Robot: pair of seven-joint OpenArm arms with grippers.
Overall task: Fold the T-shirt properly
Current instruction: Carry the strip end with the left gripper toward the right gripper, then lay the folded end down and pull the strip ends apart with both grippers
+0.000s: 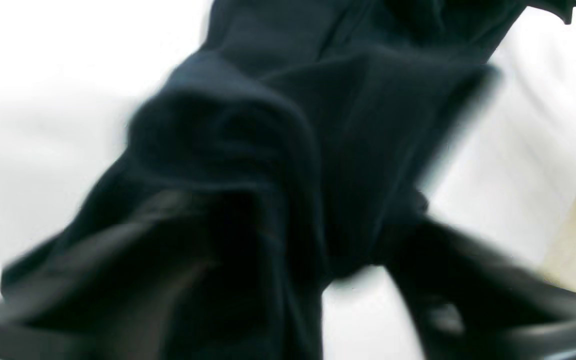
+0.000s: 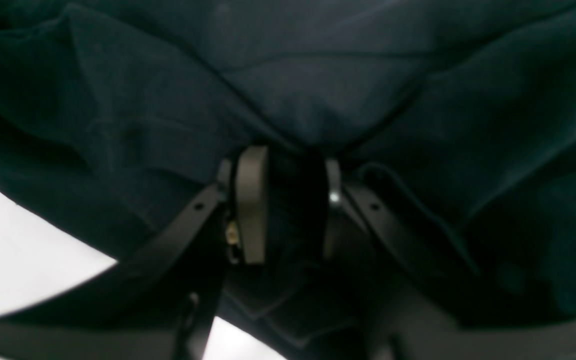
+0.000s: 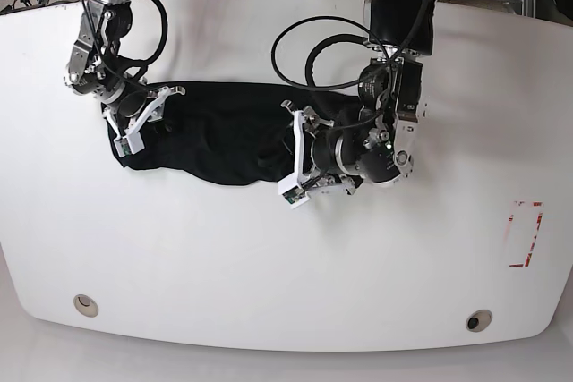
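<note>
**Fold in progress: one end clamped, the other being let go**

The T-shirt (image 3: 219, 136) is bunched into a long dark band on the white table (image 3: 269, 257), slightly above centre. Its long axis runs from 9 o'clock to 3 o'clock in the base view. Which end is the collar cannot be told.

At the 9 o'clock end, a pinch of cloth is seen clamped between the pads of the right gripper (image 2: 288, 200) in its wrist view. At the 3 o'clock end, the left gripper (image 3: 300, 157) is seen with its jaws parted in the base view; its blurred wrist view does not settle whether cloth is caught between them.

The step in hand is judged to be the laying down of a fold. Next, a clean release is called for, then smoothing of the crumpled middle.
</note>
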